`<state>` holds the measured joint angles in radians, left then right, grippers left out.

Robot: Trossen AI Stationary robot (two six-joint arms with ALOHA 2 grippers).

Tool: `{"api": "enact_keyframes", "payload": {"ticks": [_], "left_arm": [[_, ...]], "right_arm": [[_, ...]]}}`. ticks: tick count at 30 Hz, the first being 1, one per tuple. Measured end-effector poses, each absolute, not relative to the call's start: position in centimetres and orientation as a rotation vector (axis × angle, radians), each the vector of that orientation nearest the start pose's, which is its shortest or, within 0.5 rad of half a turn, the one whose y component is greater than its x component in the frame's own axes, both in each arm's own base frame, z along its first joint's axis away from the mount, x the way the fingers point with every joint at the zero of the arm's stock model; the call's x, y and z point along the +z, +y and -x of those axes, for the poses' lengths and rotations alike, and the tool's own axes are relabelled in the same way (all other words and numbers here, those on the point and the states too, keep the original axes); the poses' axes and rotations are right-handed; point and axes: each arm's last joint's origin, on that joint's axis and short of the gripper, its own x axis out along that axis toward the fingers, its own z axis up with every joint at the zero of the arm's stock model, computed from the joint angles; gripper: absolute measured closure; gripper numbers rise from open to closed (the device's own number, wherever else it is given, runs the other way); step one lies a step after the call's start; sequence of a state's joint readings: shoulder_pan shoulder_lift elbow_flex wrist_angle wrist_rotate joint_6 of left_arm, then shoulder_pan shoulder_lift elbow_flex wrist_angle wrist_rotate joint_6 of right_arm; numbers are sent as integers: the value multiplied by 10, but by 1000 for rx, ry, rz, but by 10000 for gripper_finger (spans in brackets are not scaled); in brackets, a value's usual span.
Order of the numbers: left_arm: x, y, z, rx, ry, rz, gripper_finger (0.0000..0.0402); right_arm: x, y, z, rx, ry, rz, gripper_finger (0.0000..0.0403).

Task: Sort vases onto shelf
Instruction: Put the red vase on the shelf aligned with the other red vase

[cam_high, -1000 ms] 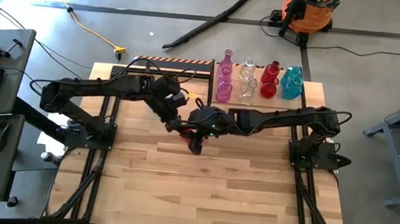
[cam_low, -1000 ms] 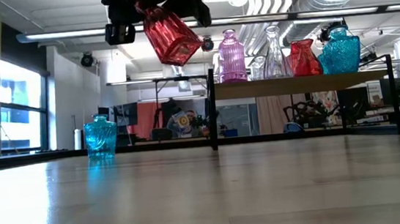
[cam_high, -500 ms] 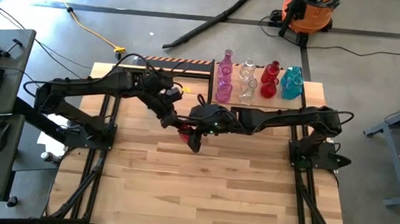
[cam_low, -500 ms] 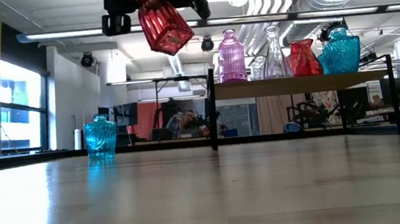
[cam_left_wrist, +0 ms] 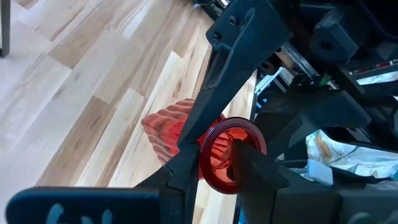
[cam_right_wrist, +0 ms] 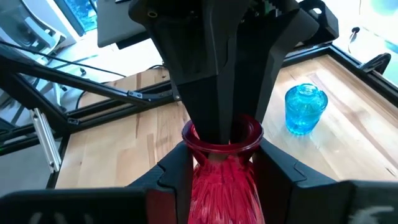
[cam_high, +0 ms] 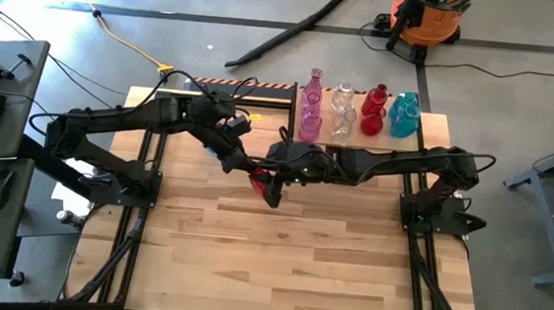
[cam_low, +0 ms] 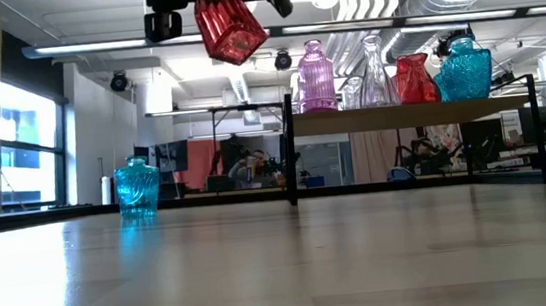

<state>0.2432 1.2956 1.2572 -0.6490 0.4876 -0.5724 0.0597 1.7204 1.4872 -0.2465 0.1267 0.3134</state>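
Observation:
A red ribbed glass vase (cam_low: 231, 26) hangs high above the table's middle (cam_high: 258, 181), mouth up and slightly tilted. My left gripper (cam_left_wrist: 214, 158) reaches it from the left and is partly open at its mouth. My right gripper (cam_right_wrist: 221, 168) comes from the right (cam_high: 273, 186) and is shut on its neck. The shelf (cam_low: 400, 116) at the far right carries pink (cam_high: 311, 113), clear (cam_high: 342, 116), red (cam_high: 374, 111) and teal (cam_high: 404, 116) vases standing on their bases. Another teal vase (cam_low: 138, 186) stands on the tabletop far left. My left gripper has the vase's rim (cam_left_wrist: 205, 171) between its fingers, one finger (cam_left_wrist: 249, 165) inside the mouth and one outside, reaching in from the table's left side. My right gripper pinches the neck (cam_right_wrist: 221, 155) just under the rim between its two fingers (cam_right_wrist: 177, 177), level from the right. The vase hangs below, lifted clear.
A black post (cam_low: 290, 151) marks the shelf's left end, close to the right of the held vase. Black frame rails (cam_high: 233, 87) lie at the table's far edge. The near half of the wooden tabletop (cam_high: 278, 264) is bare.
The red vase has risen and turned closer to upright, with both grippers rising along with it. My left arm has drawn a little toward the table's left.

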Motion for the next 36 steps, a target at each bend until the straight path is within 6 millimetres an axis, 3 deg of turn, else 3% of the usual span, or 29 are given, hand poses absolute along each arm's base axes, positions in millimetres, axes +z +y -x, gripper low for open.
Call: {"api": "enact_keyframes", "payload": {"ticks": [9, 17, 23, 36], "left_arm": [[347, 52, -265, -58, 709, 782, 313], [348, 59, -262, -84, 722, 922, 313], [353, 59, -261, -136, 701, 907, 313], [355, 69, -268, -95, 623, 972, 314]], "right_arm": [[321, 20, -397, -141, 469, -263, 289], [321, 20, -396, -142, 472, -292, 293], [303, 21, -395, -160, 584, -285, 295], [308, 31, -389, -194, 592, -274, 296]]}}
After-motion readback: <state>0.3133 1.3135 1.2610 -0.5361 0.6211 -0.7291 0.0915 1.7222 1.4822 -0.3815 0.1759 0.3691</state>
